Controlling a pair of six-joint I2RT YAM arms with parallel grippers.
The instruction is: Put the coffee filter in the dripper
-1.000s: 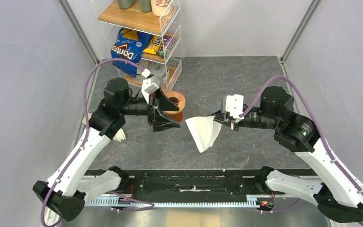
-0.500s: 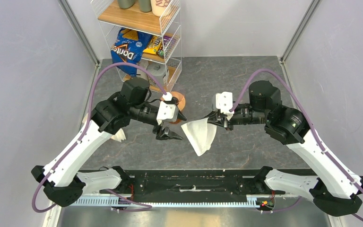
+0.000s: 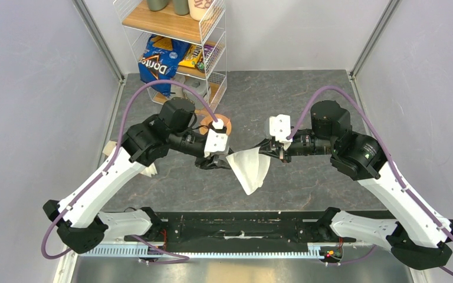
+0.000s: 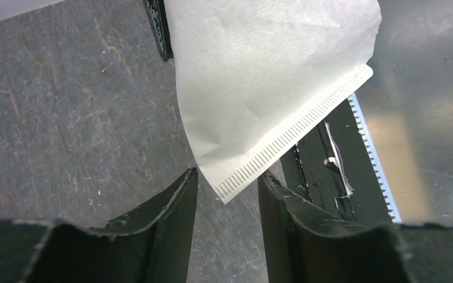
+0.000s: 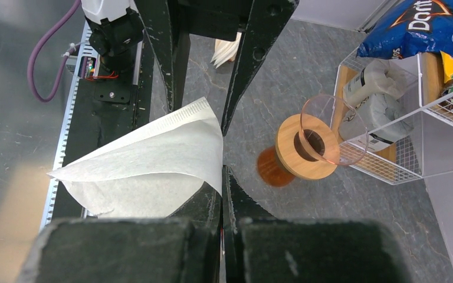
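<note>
Grips the coffee filter by one edge in the right gripper, shut tight on it. Holds the left gripper half open at the filter's corner, with nothing grabbed. Finds the dripper ahead of the right gripper, well apart. Could rip the thin paper by tugging both ways.

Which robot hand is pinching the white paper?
The right gripper: it is shut on the coffee filter. The left gripper is open, only straddling the filter's corner.
</note>
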